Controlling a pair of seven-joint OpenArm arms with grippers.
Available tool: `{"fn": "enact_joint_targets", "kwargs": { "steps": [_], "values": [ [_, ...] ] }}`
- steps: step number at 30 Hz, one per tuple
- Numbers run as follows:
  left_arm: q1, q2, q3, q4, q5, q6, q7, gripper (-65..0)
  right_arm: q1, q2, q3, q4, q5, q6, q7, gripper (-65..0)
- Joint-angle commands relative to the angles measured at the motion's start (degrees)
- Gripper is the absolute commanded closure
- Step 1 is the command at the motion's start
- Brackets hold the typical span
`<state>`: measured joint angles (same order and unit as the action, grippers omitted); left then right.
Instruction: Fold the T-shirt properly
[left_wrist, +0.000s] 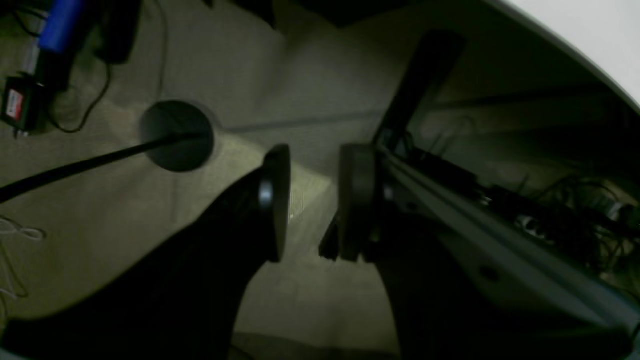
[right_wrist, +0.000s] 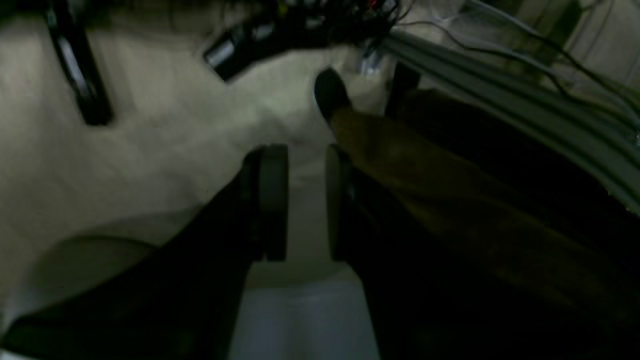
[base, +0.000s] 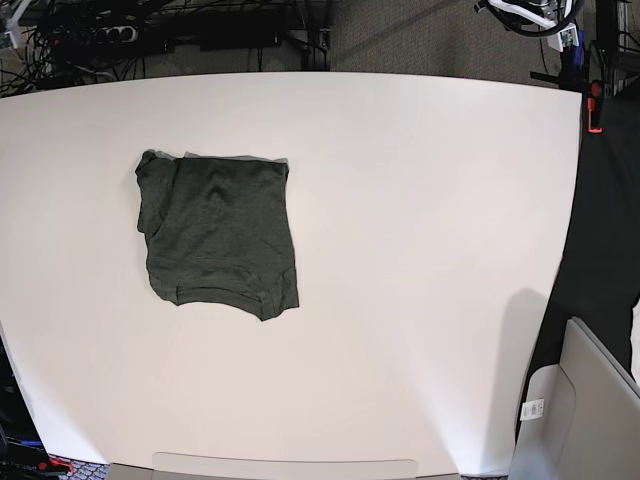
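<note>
Since both hands are off the job right now, that's where I'll start. Left hand has its pads parted with a clear gap and nothing between them, and its camera is looking down past the rim of the surface at carpeted floor, some cables and a round black stand base. Right hand is the same deal: pads apart, gripping nothing, pointed at the floor with a tangle of wires and what looks like someone's leg in brownish trousers and a dark shoe off to one side. Neither arm shows up over the surface in the base view, so they're hanging well clear of the work area.

Moving out to the actual garment: the T-shirt sits on the white surface, toward the base view's left and a bit toward the far edge, well apart from both hands. It's already a compact, roughly rectangular bundle. No sleeves sticking out, and a hem band runs along the near edge.

My read is the folding is basically done. It isn't perfect: the outline is a bit skewed, the near right corner pokes out, and there's a little bunching along the far left corner. If anything's left, it's a tidy-up of those edges or maybe one more fold in half. Can't tell how many layers are in there.
</note>
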<state>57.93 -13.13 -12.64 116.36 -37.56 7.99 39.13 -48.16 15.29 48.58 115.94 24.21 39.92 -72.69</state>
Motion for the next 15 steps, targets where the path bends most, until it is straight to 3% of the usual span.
{"fn": "enact_joint_targets", "kwargs": {
  "steps": [1, 4, 7, 15],
  "values": [
    [1.0, 0.0, 1.0, -0.4, -0.4, -0.1, 0.0, -14.6, 0.4, -0.3, -2.6, 0.0, -2.9, 0.1, 1.9, -11.4],
    [-1.2, -0.1, 3.5, -2.9, -0.4, -0.1, 2.8, -14.5, 4.3, -1.7, -13.2, -4.0, -13.4, 0.1, 3.4, -11.2],
    [-3.7, -0.1, 4.7, -7.7, -0.3, -0.1, 4.4, -14.3, 8.9, -3.0, -19.8, -9.5, -19.5, 0.1, 3.5, -8.0],
    [-11.6, -0.1, 10.4, -22.2, -0.3, -0.1, 3.5, -8.2, 19.3, -6.2, -27.6, -27.5, -27.0, 0.1, 12.0, -7.5]
  ]
}}
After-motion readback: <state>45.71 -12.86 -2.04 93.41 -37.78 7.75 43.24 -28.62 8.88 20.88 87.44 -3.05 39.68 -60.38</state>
